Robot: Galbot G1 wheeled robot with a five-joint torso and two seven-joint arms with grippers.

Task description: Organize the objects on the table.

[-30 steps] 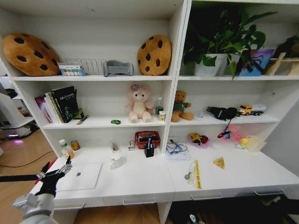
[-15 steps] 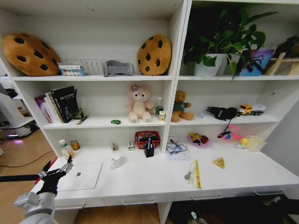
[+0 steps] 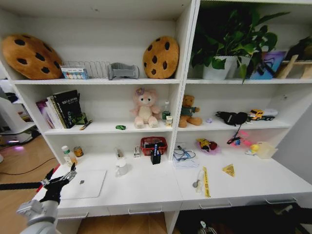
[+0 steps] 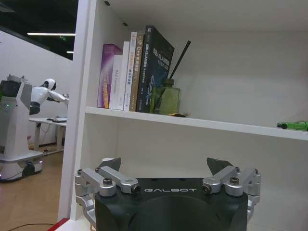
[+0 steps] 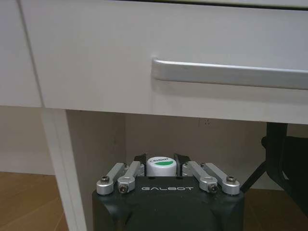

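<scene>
Your left pincer (image 3: 57, 183) hangs at the left end of the white bench (image 3: 146, 187), just beside the near left corner of the closed silver laptop (image 3: 84, 184). In the left wrist view its fingers (image 4: 109, 164) stand wide apart with nothing between them, pointing toward the shelf wall with the row of books (image 4: 137, 70) and a green reed-diffuser bottle (image 4: 167, 98); the tiny green toy car (image 4: 294, 125) sits farther along that same shelf.

Your right pincer (image 5: 160, 159) is low, below the bench edge, facing a drawer front with its thin silver handle (image 5: 231, 74). Its fingers are closed in on a bottle with a green logo on its white cap, gripping it on both sides, the cap showing between the tips.

On the bench itself you have the laptop lying flat at the left, a white mug (image 3: 121, 168) just right of it, and a red basket (image 3: 153, 145) toward the back near the centre divider. In front of the basket stands a black holder with a blue pen (image 3: 155, 151) in it. A small tin (image 3: 78, 151) and a white bottle (image 3: 68, 155) stand at the back left of the bench. In the head view the green car (image 3: 120, 127) rests on the middle shelf, left of the pink plush.
</scene>
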